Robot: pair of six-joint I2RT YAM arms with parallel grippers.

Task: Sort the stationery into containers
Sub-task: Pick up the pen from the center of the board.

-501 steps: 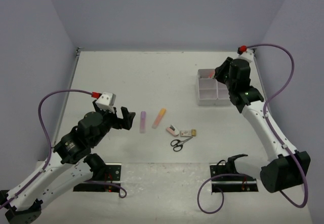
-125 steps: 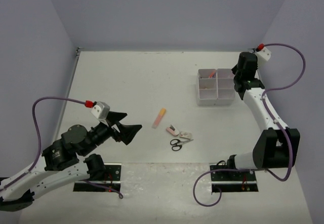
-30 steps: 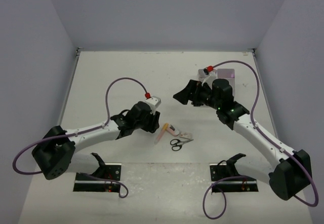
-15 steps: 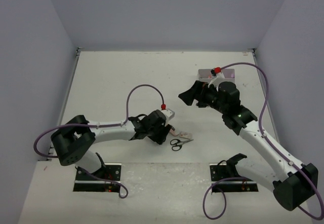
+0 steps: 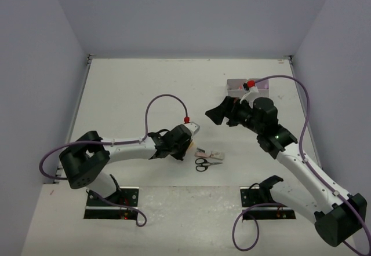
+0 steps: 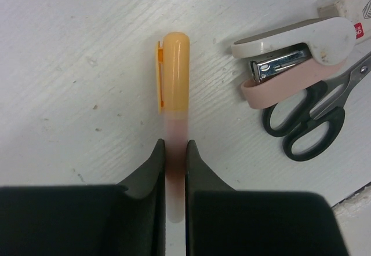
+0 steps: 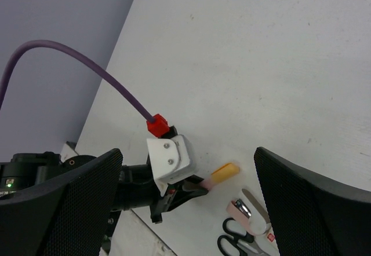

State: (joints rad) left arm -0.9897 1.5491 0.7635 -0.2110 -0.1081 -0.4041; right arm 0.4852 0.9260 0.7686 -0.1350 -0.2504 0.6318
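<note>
Left gripper (image 6: 173,146): jaws pinching the pale barrel of the orange-peach plastic highlighter (image 6: 174,76). The highlighter lies flat on the white table (image 5: 133,94), orange cap pointing away from the fingers.

Just right of the cap: pink-and-white stapler (image 6: 295,50), touching or overlapping the black-handled scissors (image 6: 304,117). A small white eraser (image 6: 348,4) shows beyond them, cut by the frame edge.

Right gripper (image 5: 219,114): jaws spread wide, holding nothing, up off the table, in front of the white plastic six-compartment organiser box (image 5: 237,85).

Changes:
- 4.2 s ago the left arm was drawn back near its base. It now reaches to mid-table.
- The right arm was at the box then. It has swung inward.
- The lilac highlighter beside the orange one 16.7 s ago is gone from the table.
</note>
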